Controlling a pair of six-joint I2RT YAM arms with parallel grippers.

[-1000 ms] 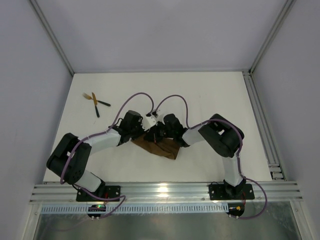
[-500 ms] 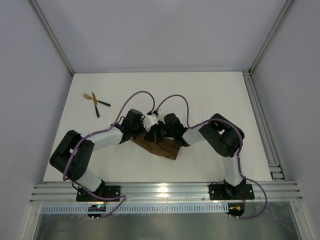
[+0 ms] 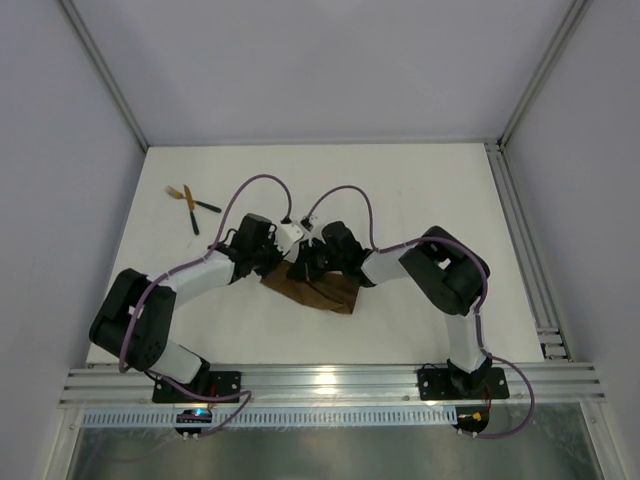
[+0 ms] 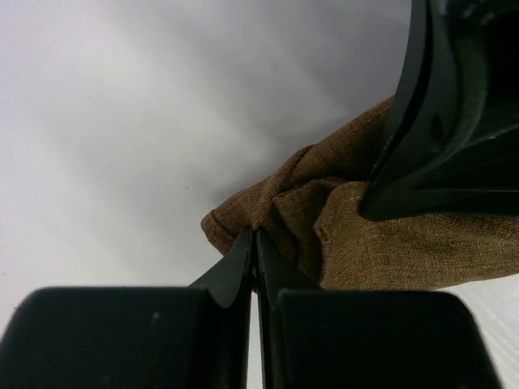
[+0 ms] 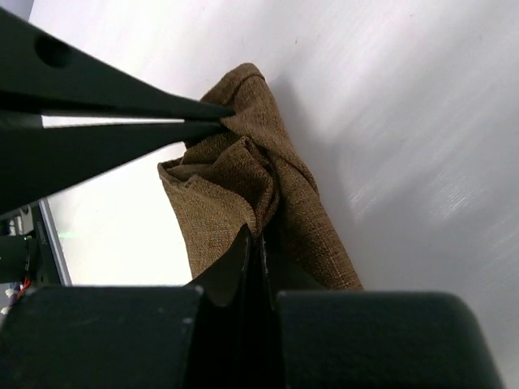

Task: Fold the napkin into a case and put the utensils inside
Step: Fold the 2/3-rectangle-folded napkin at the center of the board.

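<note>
So the white desk (image 3: 420,190) is the big thing here, and the napkin (image 3: 325,293) sits on it as a rumpled brown heap. It's nowhere near a case yet, I'd say. Most of the cloth trails from the two pincers back toward the arm bases, and its far edge is bunched up right where the pincers meet.

The left pincer (image 4: 254,237) is clenched on a hemmed corner of the napkin, with the cloth puckering out from its tips. The right pincer (image 5: 258,237) is just beside it, also clamped tight, on a gathered fold a little way along the same edge. The two grips are close together, so the cloth between them crumples instead of pulling flat.

Handling-wise this looks like coarse woven fabric: light, floppy, no stiffness at all, and not slippery. It'll sag and wrinkle wherever it isn't held, and a thin pinch at the hem can catch one layer and miss the one below. My guess is that the best holds are two corners of one edge, spread apart so the edge goes taut before folding.

The utensils (image 3: 190,203) lie crossed on the bare desk, well apart from the left pincer, out to its left and farther from the bases. They look slim, rigid and probably slick, so take them by the black handles.
</note>
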